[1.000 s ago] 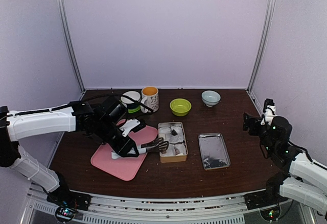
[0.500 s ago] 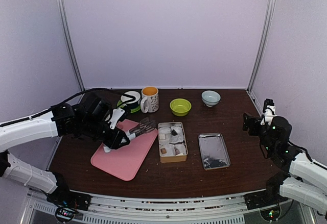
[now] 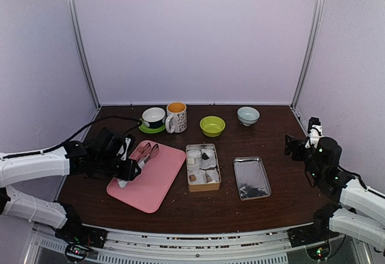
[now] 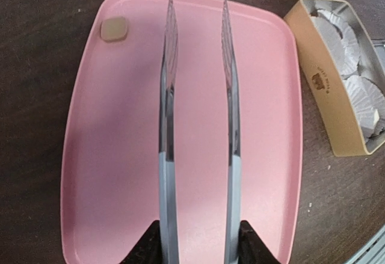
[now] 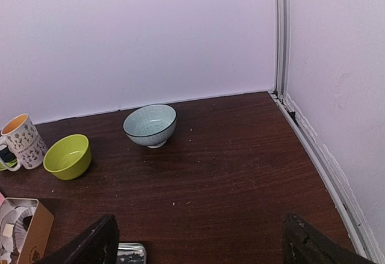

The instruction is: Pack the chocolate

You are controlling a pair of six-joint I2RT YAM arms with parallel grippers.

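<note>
Tongs (image 4: 168,125) clamped in my left claw (image 4: 198,246) hover beside a pale chocolate (image 4: 114,29) on the board (image 4: 108,156); my right claw (image 5: 201,249) gapes.

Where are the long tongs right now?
In the left wrist view, the tongs are gripped by the left gripper on the table's left side. They reach out over the pink board, just left of the tin.

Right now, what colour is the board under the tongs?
The board under the tongs is plain pink; the left wrist view shows it best.
</note>
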